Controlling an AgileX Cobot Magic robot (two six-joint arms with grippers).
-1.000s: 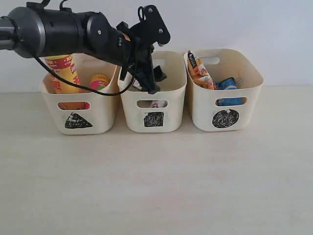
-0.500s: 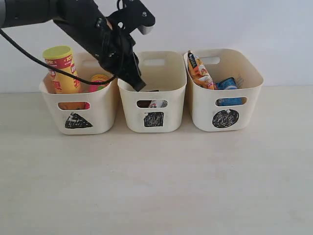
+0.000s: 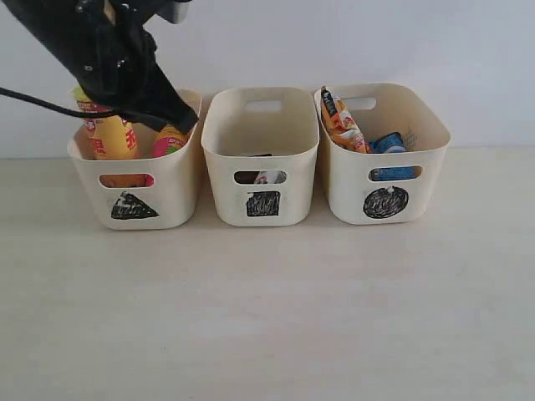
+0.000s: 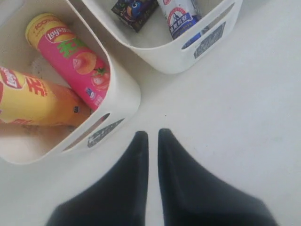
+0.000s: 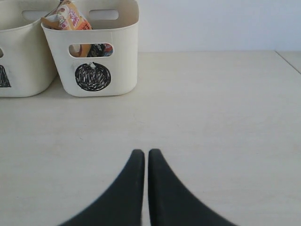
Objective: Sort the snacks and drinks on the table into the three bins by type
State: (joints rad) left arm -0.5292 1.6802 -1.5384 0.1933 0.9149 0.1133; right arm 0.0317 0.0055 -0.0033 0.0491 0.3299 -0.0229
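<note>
Left of the square bin, exterior view: triangle bin holding the yellow tube, left pincer above its rim. Right of the square bin, circle bin with orange packet and blue packet.

Left wrist view: left pincer clenched, empty. Pink tube lies beside the yellow tube; both likely stiff, light and slick, best gripped mid-barrel. Inside the square bin, purple carton and white-and-blue carton: probably crushable, take by flat faces.

Right wrist view: right pincer clenched, empty, above the surface.

Right tool, jaws together, over pale tabletop; circle-marked bin well apart, orange foil packet sticking up inside.
</note>
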